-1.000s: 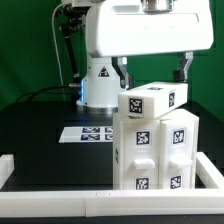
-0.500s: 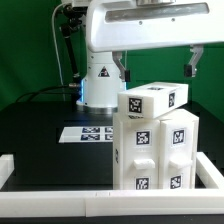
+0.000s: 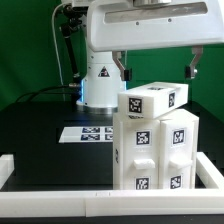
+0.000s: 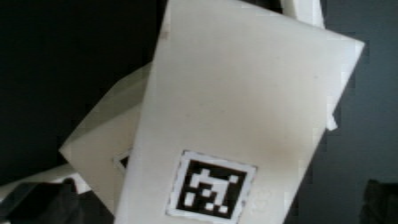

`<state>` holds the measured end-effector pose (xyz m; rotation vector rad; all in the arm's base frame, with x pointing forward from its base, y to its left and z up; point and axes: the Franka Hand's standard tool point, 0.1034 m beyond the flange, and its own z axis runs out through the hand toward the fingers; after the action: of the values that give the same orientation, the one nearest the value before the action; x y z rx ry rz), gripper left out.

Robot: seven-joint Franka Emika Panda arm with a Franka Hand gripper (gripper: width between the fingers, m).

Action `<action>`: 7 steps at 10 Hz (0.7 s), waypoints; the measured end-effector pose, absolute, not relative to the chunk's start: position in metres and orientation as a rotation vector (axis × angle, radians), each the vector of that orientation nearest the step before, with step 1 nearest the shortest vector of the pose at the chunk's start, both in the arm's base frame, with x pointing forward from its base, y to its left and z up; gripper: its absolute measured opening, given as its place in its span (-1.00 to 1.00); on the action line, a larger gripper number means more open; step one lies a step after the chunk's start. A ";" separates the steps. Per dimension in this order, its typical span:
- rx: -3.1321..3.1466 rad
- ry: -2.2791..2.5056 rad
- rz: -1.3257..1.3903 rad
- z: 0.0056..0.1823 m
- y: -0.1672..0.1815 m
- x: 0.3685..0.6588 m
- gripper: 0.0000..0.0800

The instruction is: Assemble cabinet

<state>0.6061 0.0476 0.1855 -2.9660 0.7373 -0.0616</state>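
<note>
The white cabinet point(image 3: 155, 145) stands at the exterior view's right, with black-and-white tags on its front blocks. A white top panel point(image 3: 152, 99) with a tag lies on it, slightly askew. My gripper point(image 3: 157, 68) hovers just above this panel. Its fingers point(image 3: 194, 66) are spread wide and touch nothing. In the wrist view the top panel point(image 4: 231, 95) fills the picture with its tag towards one end, and a cabinet edge shows beneath it. The gripper point(image 4: 210, 212) straddles the panel, and its dark fingertips point(image 4: 43, 205) show only at the corners.
The marker board point(image 3: 88, 133) lies flat on the black table at the exterior view's left of the cabinet. A white rail point(image 3: 60, 194) borders the table's front and sides. The arm's base point(image 3: 97, 88) stands behind, before a green backdrop.
My gripper's fingers have turned and risen a little above the top panel. The cabinet and panel have not moved.
</note>
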 end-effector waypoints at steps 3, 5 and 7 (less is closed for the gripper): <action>-2.794 1.211 -0.037 0.178 0.048 0.607 0.99; -2.702 1.417 -0.014 0.172 0.052 0.605 0.99; -2.708 1.417 -0.006 0.167 0.053 0.605 0.99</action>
<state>0.6049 0.0533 0.1670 -2.7085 1.4167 -0.0063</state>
